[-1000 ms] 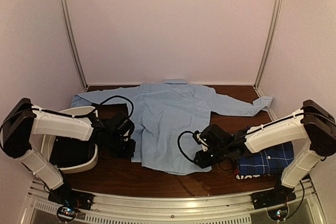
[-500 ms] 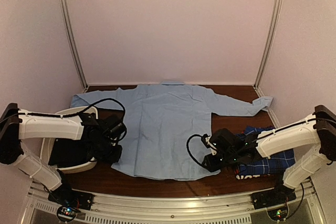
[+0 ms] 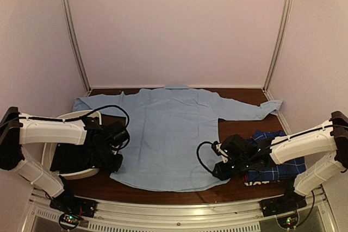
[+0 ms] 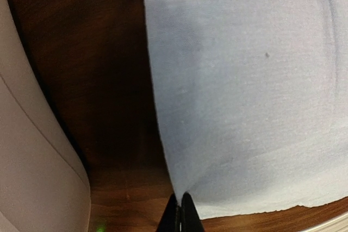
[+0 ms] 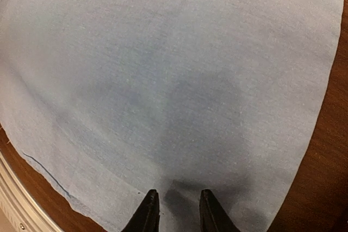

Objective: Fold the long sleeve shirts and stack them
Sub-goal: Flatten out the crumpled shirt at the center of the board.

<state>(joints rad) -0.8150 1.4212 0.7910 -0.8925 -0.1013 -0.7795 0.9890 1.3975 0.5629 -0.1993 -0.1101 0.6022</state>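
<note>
The light blue shirt (image 3: 174, 129) lies spread on the desk (image 3: 163, 193), soft, light and likely to wrinkle, so I judge the hem corners the best hold: my left tool (image 4: 179, 215) pinches one, my right tool (image 5: 176, 210) stands slightly spread over the other.

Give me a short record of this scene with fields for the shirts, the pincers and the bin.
spread shirt: light blue shirt, flat on the table, collar at the far edge, sleeves out sideways
second shirt: plaid shirt, bundled at the near right
left pincer: shut on the light blue shirt's near-left hem corner
right pincer: jaws apart at its near-right hem
bin: white bin, at the near left
</note>
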